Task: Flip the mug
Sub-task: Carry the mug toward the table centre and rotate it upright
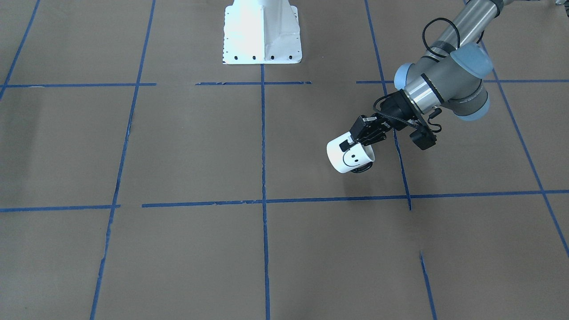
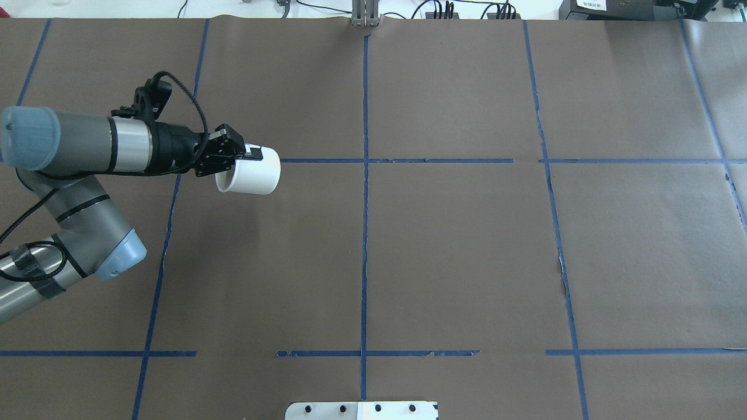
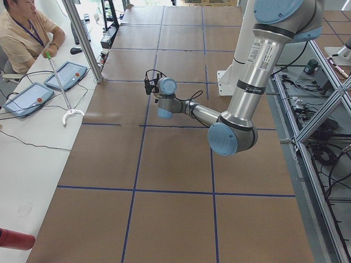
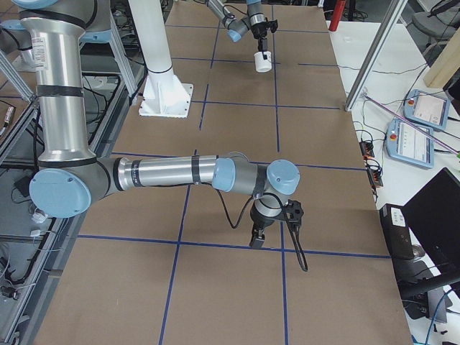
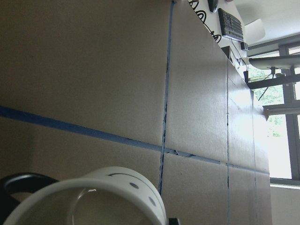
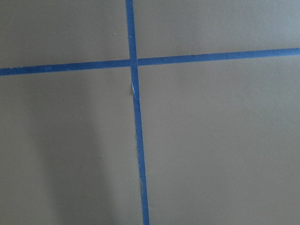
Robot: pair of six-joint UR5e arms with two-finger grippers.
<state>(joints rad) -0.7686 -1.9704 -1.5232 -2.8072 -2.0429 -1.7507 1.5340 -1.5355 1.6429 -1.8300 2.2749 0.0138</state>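
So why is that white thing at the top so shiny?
Front-facing view: light glares off the base, washing out its top. Left wrist view: the window is blown out too, while the mug looks evenly lit.

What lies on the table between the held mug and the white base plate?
Nothing stands there: the front-facing view shows only brown paper and a blue tape line between mug and base plate.

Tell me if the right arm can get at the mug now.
Probably not easily: the mug is held in the left claw, pinched at its rim, far across the table from the right claw.
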